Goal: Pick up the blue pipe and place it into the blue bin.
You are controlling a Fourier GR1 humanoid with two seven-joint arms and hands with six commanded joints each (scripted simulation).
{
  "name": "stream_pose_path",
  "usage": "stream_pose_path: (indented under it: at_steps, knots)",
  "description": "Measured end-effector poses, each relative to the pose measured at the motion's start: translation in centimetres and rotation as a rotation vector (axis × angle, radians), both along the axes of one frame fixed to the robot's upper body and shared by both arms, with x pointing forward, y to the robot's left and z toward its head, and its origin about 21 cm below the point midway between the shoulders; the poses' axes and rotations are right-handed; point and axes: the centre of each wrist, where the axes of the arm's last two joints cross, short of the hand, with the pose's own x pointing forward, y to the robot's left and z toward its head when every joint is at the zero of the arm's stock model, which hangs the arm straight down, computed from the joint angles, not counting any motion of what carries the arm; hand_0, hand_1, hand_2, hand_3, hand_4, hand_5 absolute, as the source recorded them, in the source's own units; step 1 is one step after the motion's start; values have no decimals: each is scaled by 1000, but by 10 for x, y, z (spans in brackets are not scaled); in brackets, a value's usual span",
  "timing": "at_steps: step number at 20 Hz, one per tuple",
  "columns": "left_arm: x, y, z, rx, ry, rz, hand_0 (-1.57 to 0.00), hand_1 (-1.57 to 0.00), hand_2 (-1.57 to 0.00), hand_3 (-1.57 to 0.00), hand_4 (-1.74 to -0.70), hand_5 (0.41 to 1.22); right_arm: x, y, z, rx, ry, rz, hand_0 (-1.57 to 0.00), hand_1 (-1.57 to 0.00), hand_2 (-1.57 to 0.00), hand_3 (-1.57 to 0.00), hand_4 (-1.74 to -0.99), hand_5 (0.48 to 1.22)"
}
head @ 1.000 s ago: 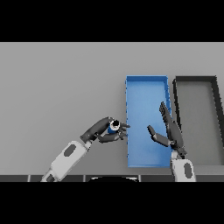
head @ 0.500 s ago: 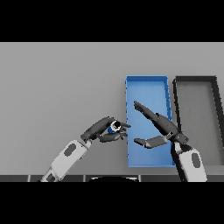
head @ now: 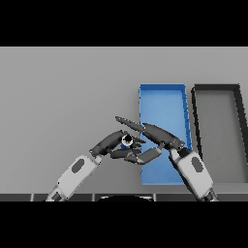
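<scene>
Two hands meet near the middle of the grey table (head: 63, 97), just left of the blue bin (head: 163, 97). The left hand (head: 112, 143) comes in from the lower left, and its fingers and thumb are curled round the blue pipe (head: 127, 141). The pipe is small, with a dark hole at its end that faces up. It is held just beside the bin's left wall and is not inside the bin. The right hand (head: 157, 134) comes in from the lower right and reaches across the bin and over its left wall. Its fingers are long and straight, spread out, and hold nothing. Its fingertips lie just above and below the pipe, very close to the left hand. A black bin (head: 218, 94) sits right beside the blue one, on its right side.
</scene>
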Motion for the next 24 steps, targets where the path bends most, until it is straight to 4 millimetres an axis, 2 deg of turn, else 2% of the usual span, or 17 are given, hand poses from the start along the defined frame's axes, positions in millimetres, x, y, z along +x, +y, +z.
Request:
stream_pose_path:
  at_steps: [3, 5, 6, 7, 8, 9, 10, 11, 12, 13, 15, 18, 21, 22, 23, 24]
  knots:
    - [-2, 4, 0, 23, -27, 5, -1571, -1571, -1571, -1540, -1740, 1221, 14, 15, 2, -18, 3, 22, 1, 1, 1, 1, -1218, 508]
    - [2, 9, 0, 41, -24, 15, -1571, -1571, -1571, -1484, -1736, 1221, 19, 25, 3, -4, 3, 65, -53, -84, -102, -46, -1245, 506]
    - [4, 8, 3, 22, -13, 7, -1394, -1326, -1320, -1288, -1737, 1221, 19, 32, 3, -4, 8, 87, -181, -225, -237, -161, -1294, 509]
    - [3, 7, 3, 46, -43, 5, -1182, -1078, -1063, -1030, -1682, 1221, 25, 37, 9, -19, 3, 91, -345, -375, -379, -296, -1335, 507]
    - [5, 9, 4, 161, -35, 2, -991, -878, -850, -824, -1552, 1221, 27, 41, 10, -38, 1, 106, -527, -534, -531, -440, -1362, 508]
    - [3, 8, 6, 224, -20, -15, -818, -706, -680, -659, -1480, 1221, 27, 46, 10, -45, 4, 127, -718, -699, -739, -635, -1430, 522]
    - [3, 12, 9, 238, -23, -2, -776, -706, -686, -583, -1533, 1221, 29, 46, 10, -52, -1, 138, -888, -873, -905, -768, -1486, 550]
    - [2, 10, 6, 210, -28, 6, -935, -879, -863, -781, -1574, 1221, 29, 50, 8, -37, 13, 161, -1025, -1013, -1038, -868, -1530, 606]
    - [2, 8, 6, 198, -32, 24, -1063, -1017, -969, -939, -1607, 1221, 29, 53, 7, -13, 29, 188, -1134, -1124, -1145, -957, -1562, 666]
    - [3, 8, 4, 157, -21, 34, -1164, -1128, -1051, -1065, -1634, 1221, 30, 51, 6, -15, 55, 202, -1221, -1214, -1230, -1080, -1526, 728]
    - [3, 5, 3, 66, -16, 30, -1311, -1287, -1186, -1247, -1673, 1221, 27, 49, 0, 12, 99, 213, -1347, -1342, -1353, -1257, -1469, 905]
    - [4, 6, 0, 0, -13, 28, -1438, -1426, -1348, -1405, -1706, 1221, 28, 53, -1, 28, 30, 210, -1456, -1454, -1459, -1410, -1447, 1059]
    - [2, 7, 1, -4, -6, 31, -1503, -1497, -1401, -1486, -1723, 1221, 25, 50, 1, 14, -18, 211, -1512, -1511, -1514, -1489, -1470, 1138]
    - [5, 8, 5, -4, -9, 31, -1516, -1512, -1388, -1503, -1727, 1221, 27, 55, 4, 15, -14, 202, -1524, -1523, -1525, -1505, -1475, 1155]
    - [2, 9, 6, -3, 4, 26, -1435, -1354, -1221, -1333, -1648, 1221, 26, 53, 1, 50, -11, 206, -1533, -1533, -1534, -1518, -1480, 1168]
    - [4, 9, 6, -3, -30, 28, -1157, -1083, -977, -1066, -1535, 1221, 26, 53, 2, 66, -2, 205, -1541, -1540, -1542, -1529, -1483, 1179]
